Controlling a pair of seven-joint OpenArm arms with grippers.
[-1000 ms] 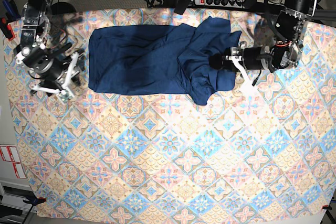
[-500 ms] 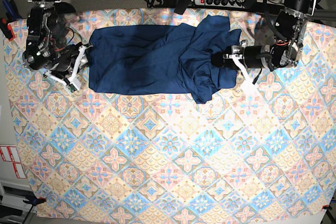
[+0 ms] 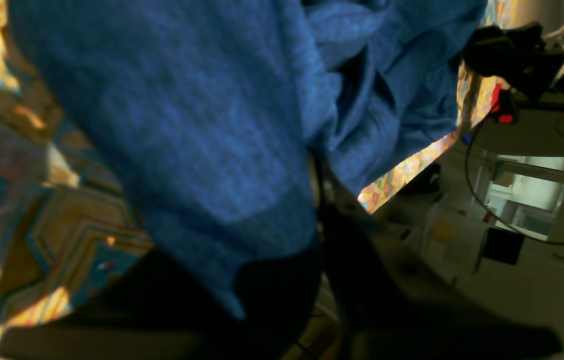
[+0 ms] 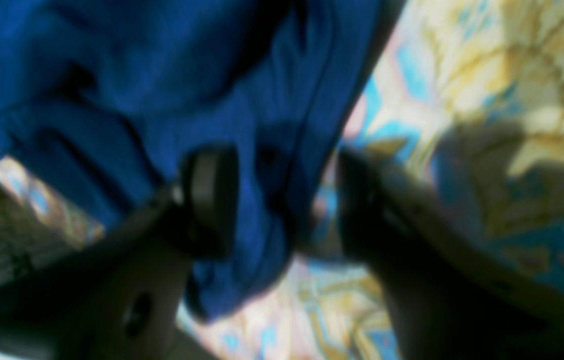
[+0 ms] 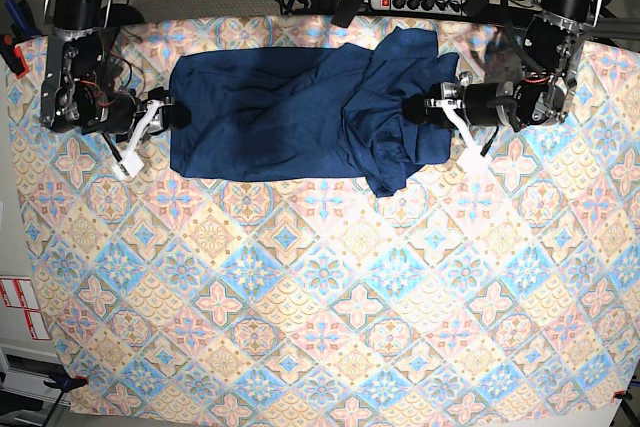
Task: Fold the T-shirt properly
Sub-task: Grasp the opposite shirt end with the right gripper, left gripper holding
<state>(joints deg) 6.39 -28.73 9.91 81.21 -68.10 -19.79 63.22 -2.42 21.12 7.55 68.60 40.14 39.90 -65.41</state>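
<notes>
The right gripper (image 5: 158, 127) has its fingers (image 4: 209, 195) spread, straddling the left edge of the T-shirt (image 5: 290, 107). The dark navy shirt lies across the far part of the patterned tablecloth (image 5: 320, 297) on the tabletop, flat at left, bunched at right. There the left gripper (image 5: 425, 112) seems pressed together on its folds.

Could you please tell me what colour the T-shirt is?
The T-shirt is plain dark navy blue with no print, best seen in the base view.
</notes>
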